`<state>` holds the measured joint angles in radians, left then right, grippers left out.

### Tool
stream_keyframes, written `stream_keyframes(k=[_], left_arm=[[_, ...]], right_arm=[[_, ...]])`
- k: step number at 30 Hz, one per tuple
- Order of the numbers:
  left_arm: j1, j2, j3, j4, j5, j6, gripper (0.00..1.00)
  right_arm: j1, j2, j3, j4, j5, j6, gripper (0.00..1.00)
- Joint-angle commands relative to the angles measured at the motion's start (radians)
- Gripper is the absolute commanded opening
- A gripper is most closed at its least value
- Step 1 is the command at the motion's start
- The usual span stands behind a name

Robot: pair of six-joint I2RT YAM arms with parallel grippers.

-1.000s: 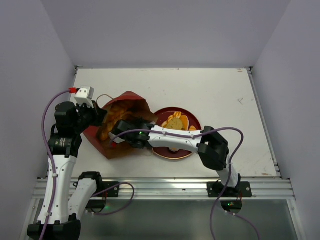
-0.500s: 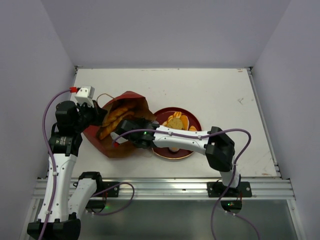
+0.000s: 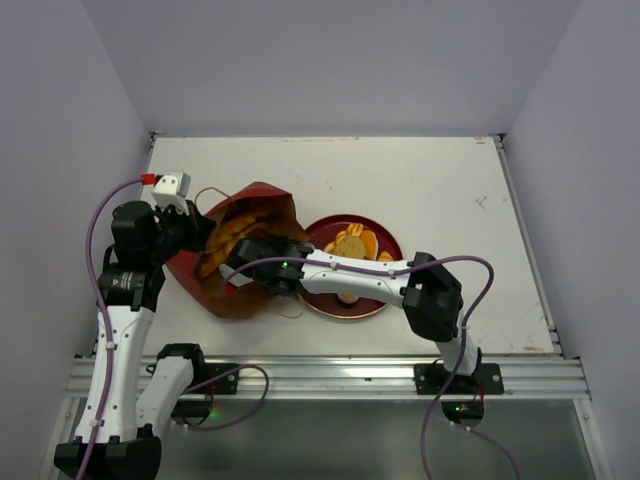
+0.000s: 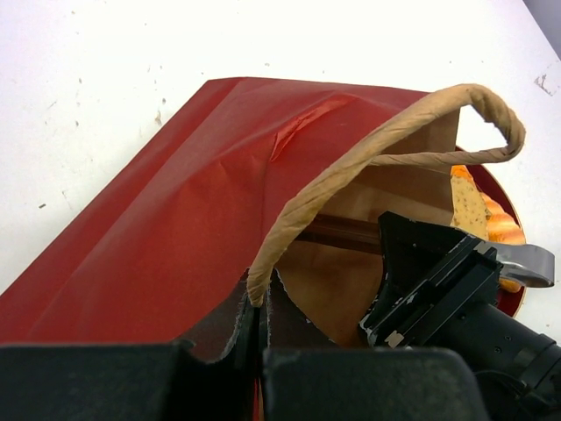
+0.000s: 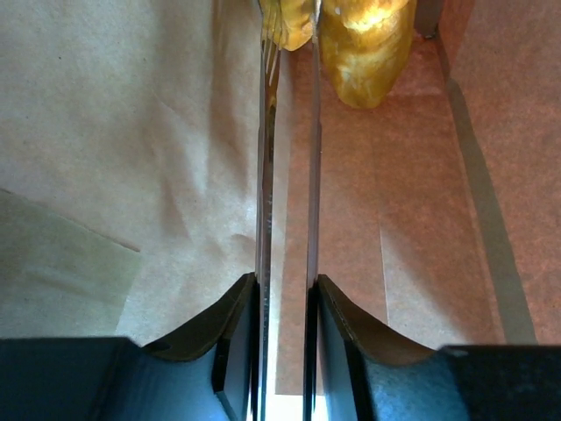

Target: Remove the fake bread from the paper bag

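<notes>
The dark-red paper bag [image 3: 250, 200] lies on its side at the left, its brown mouth open toward the plate. My left gripper [image 4: 254, 303] is shut on the bag's tan cord handle and holds the mouth up. Golden fake bread [image 3: 224, 236] shows inside the bag. My right gripper [image 3: 236, 268] reaches into the mouth. In the right wrist view its jaws [image 5: 287, 35] stand a narrow gap apart, at the end of a golden bread piece [image 5: 291, 22]. A second golden loaf [image 5: 364, 48] lies just right of it on the bag's kraft floor [image 5: 412, 202].
A round dark-red plate [image 3: 385, 235] right of the bag holds several orange and tan bread pieces [image 3: 352, 245]. A tan cord handle [image 3: 207, 192] loops from the bag to the left gripper. The right arm [image 3: 350, 275] stretches across the plate's front. Grey walls enclose the white table [image 3: 440, 190].
The right arm's elbow swung slightly right, then back left, while its gripper stayed in the bag mouth. The left gripper kept hold of the bag handle.
</notes>
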<state>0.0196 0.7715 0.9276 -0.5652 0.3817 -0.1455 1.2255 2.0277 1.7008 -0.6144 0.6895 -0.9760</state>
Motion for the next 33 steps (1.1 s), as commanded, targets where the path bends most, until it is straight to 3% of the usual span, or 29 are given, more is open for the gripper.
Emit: stream_keyframes(k=[1, 13, 33], left_arm=[[0.008, 0.0, 0.025, 0.021, 0.031, 0.009, 0.0], [0.008, -0.001, 0.025, 0.022, 0.04, 0.004, 0.0], [0.008, 0.0, 0.03, 0.018, 0.039, 0.006, 0.0]], right_arm=[[0.005, 0.02, 0.043, -0.01, 0.002, 0.007, 0.34], [0.005, 0.009, 0.042, -0.01, -0.001, 0.019, 0.44], [0.006, 0.02, 0.063, 0.048, 0.018, -0.003, 0.46]])
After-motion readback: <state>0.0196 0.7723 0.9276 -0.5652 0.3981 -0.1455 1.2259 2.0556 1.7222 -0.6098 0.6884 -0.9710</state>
